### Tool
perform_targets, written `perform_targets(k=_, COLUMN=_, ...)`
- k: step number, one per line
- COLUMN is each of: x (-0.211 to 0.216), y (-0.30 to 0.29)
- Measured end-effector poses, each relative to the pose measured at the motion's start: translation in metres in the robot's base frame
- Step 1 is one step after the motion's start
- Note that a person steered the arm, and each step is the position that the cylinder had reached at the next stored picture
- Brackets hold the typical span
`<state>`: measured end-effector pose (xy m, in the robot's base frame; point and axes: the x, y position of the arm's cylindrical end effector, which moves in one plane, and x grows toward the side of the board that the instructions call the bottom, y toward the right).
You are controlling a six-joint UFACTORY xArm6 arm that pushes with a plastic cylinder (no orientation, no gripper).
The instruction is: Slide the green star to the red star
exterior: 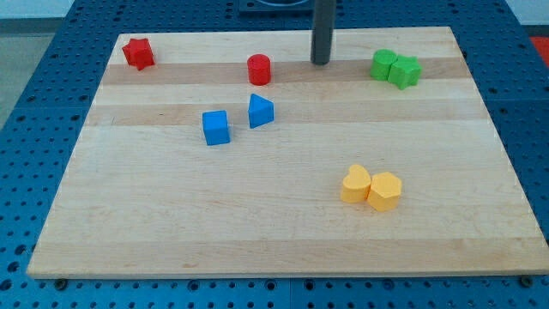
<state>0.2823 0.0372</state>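
Observation:
The red star (pixel 137 52) lies at the board's top left corner. Two green blocks touch each other at the top right: a rounder green block (pixel 383 63) on the left and the green star (pixel 405 72) on the right. My tip (pixel 321 62) stands on the board near the top edge, to the left of the green pair and to the right of the red cylinder (pixel 259 69). It touches no block.
A blue cube (pixel 216 127) and a blue triangular block (pixel 261 111) sit left of centre. Two yellow blocks (pixel 371 187) touch each other at the lower right. The wooden board (pixel 274 240) rests on a blue perforated table.

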Motion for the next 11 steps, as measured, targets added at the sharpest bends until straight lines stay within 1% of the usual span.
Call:
perform_targets(k=1, x=0.013, y=-0.076)
perform_targets(k=2, x=0.024, y=-0.123)
perform_targets(k=3, x=0.049, y=-0.143)
perform_targets(k=4, x=0.066, y=-0.202)
perform_targets(k=5, x=0.051, y=-0.232)
perform_targets(k=6, x=0.051, y=-0.206)
perform_targets(k=7, x=0.036, y=-0.181)
perform_targets(k=8, x=0.007, y=-0.217)
perform_targets(k=9, x=0.005, y=-0.23)
perform_targets(k=10, x=0.018, y=-0.126)
perform_targets(k=11, x=0.039, y=-0.026)
